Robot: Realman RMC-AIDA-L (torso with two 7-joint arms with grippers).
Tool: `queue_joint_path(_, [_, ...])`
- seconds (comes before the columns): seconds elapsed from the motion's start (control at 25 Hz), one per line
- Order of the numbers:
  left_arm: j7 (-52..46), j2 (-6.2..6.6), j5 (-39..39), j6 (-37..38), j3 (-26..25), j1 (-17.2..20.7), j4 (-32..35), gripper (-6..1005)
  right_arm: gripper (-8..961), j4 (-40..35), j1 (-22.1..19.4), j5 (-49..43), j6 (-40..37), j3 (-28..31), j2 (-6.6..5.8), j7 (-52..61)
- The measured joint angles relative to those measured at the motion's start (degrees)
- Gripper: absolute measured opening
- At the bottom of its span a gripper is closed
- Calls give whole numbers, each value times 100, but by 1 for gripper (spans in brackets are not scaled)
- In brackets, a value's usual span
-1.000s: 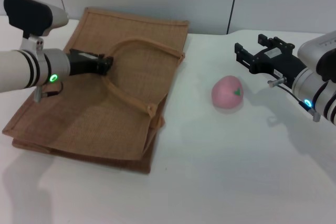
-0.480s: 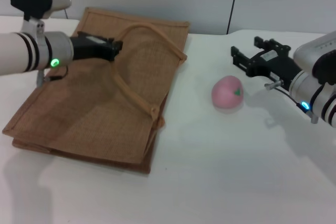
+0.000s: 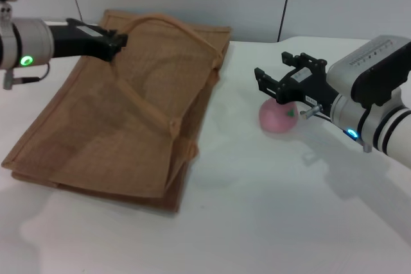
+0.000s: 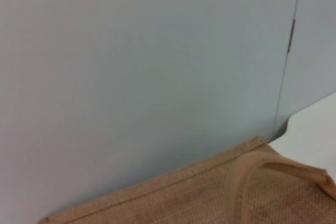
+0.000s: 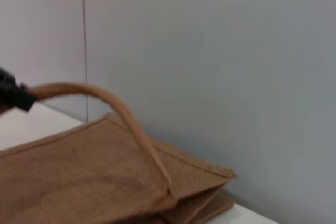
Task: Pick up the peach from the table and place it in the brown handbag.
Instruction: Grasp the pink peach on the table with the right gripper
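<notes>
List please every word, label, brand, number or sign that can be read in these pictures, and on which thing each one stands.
None: no readable text shows in any view.
The brown handbag is plain woven cloth with no label.
The peach carries only a green leaf mark, no writing.
The left gripper and right gripper show no legible marking; the arms show only small lit dots.

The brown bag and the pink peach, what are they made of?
The brown handbag looks like coarse woven jute or burlap: a matte, grid-like weave shows, with smoother strap handles. The peach looks like soft matte foam or rubber, evenly pink without shine; it seems a toy, but I can't be sure.
</notes>
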Motion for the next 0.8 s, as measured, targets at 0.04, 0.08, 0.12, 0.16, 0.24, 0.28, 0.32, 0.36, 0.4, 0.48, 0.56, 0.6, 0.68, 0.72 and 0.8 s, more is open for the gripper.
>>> queue_joint_path(0.04, [-103, 0, 56, -30, 55, 43, 167, 127, 677, -126, -52, -48, 78, 6, -38, -3])
queue_joint_path(0.08, [-173, 0, 95, -79, 88, 72, 298, 127, 677, -281, -115, -80, 166, 13, -87, -12])
queue_joint_path(0.12, [-213, 1, 116, -113, 103, 85, 380, 127, 677, -585, -237, -110, 326, 22, -187, -37])
queue_joint_path(0.16, [-253, 3, 131, -174, 108, 93, 467, 127, 677, -585, -237, -110, 326, 22, -187, -37])
queue_joint_path(0.24, [-331, 16, 163, -302, 104, 92, 610, 127, 677, -786, -313, -134, 487, 23, -265, -50])
queue_joint_path(0.28, [-377, 22, 197, -358, 95, 87, 676, 127, 677, -856, -330, -148, 573, 23, -292, -52])
queue_joint_path(0.32, [-407, 24, 225, -394, 87, 83, 727, 127, 677, -912, -340, -157, 671, 20, -311, -53])
queue_joint_path(0.36, [-448, 27, 268, -426, 80, 76, 808, 127, 678, -971, -347, -162, 768, 13, -325, -55])
queue_joint_path(0.4, [-483, 29, 303, -447, 79, 74, 883, 127, 678, -1022, -349, -170, 848, 4, -336, -57])
queue_joint_path(0.48, [-564, 30, 387, -499, 78, 70, 1080, 127, 679, -1136, -368, -221, 1029, -8, -348, -62])
queue_joint_path(0.56, [-647, 30, 472, -601, 65, 48, 1271, 127, 680, -1274, -407, -323, 1164, -8, -351, -67])
queue_joint_path(0.6, [-673, 32, 490, -636, 61, 34, 1313, 127, 680, -1366, -439, -394, 1227, -6, -351, -68])
queue_joint_path(0.68, [-761, 44, 535, -754, 46, -26, 1476, 127, 681, -1567, -505, -543, 1379, 2, -351, -69])
queue_joint_path(0.72, [-799, 47, 548, -799, 41, -43, 1573, 127, 682, -1665, -528, -592, 1472, 3, -352, -69])
queue_joint_path(0.8, [-854, 43, 564, -877, 37, -54, 1759, 127, 683, -1895, -567, -695, 1700, 3, -352, -70])
